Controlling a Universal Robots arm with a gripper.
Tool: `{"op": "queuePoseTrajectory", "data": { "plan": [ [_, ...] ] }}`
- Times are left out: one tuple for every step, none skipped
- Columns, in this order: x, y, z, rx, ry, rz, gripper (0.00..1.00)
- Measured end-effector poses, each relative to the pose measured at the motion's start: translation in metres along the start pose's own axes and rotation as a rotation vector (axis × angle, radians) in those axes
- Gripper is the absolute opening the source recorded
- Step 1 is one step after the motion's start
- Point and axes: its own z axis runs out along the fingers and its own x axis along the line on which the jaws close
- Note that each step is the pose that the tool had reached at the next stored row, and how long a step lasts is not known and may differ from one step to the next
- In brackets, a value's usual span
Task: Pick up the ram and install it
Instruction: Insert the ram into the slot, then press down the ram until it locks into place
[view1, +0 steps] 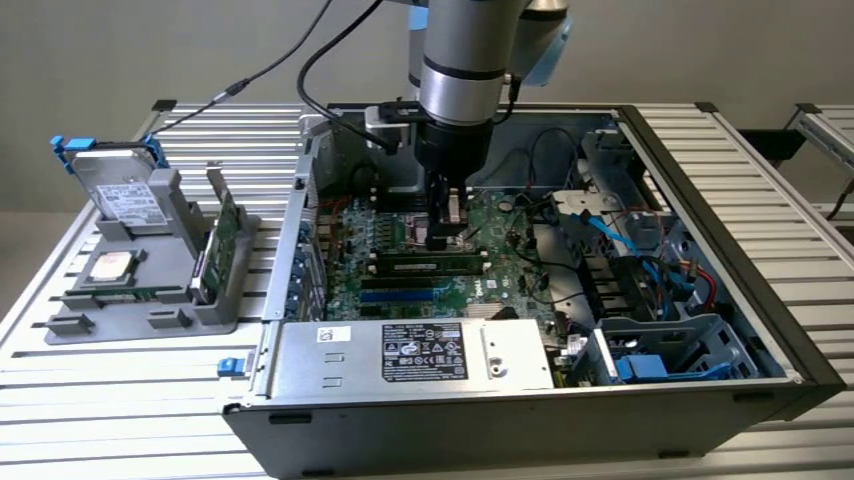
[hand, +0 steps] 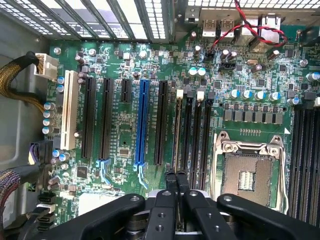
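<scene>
The ram (view1: 427, 265) is a long thin green stick with black chips. It stands in the black slot nearest the expansion slots on the motherboard (view1: 501, 285) inside the open case. In the wrist view the ram (hand: 177, 127) appears edge-on as a thin strip along that slot. My gripper (view1: 447, 237) hangs straight down over the stick, almost shut, its fingertips (hand: 171, 176) close together with nothing between them. The tips sit right at the ram's top edge, and I cannot tell whether they touch it.
The empty processor socket (hand: 247, 175) lies beside the ram slots. A silver power supply (view1: 414, 355) fills the case front, and blue cables (view1: 627, 250) and drive bays sit at the exterior view's right. A grey tray (view1: 80, 325) outside holds a hard drive (view1: 127, 195), processor chip (view1: 114, 265) and green expansion card (view1: 220, 240).
</scene>
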Motion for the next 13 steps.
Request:
{"op": "queuePoseTrajectory", "data": {
  "plan": [
    [0.0, 0.0, 0.0, 0.0, -0.0001, 0.0, 0.1],
    [0.0, 0.0, 0.0, 0.0, 0.0, 0.0, 0.1],
    [0.0, 0.0, 0.0, 0.0, 0.0, 0.0, 0.1],
    [0.0, 0.0, 0.0, 0.0, 0.0, 0.0, 0.1],
    [0.0, 0.0, 0.0, 0.0, -0.0001, 0.0, 0.1],
    [0.0, 0.0, 0.0, 0.0, -0.0001, 0.0, 0.1],
    [0.0, 0.0, 0.0, 0.0, 0.0, 0.0, 0.1],
    [0.0, 0.0, 0.0, 0.0, -0.0001, 0.0, 0.1],
    [0.0, 0.0, 0.0, 0.0, 0.0, 0.0, 0.1],
    [0.0, 0.0, 0.0, 0.0, 0.0, 0.0, 0.1],
    [0.0, 0.0, 0.0, 0.0, -0.0001, 0.0, 0.1],
    [0.0, 0.0, 0.0, 0.0, -0.0001, 0.0, 0.1],
    [0.0, 0.0, 0.0, 0.0, 0.0, 0.0, 0.1]
  ]
}}
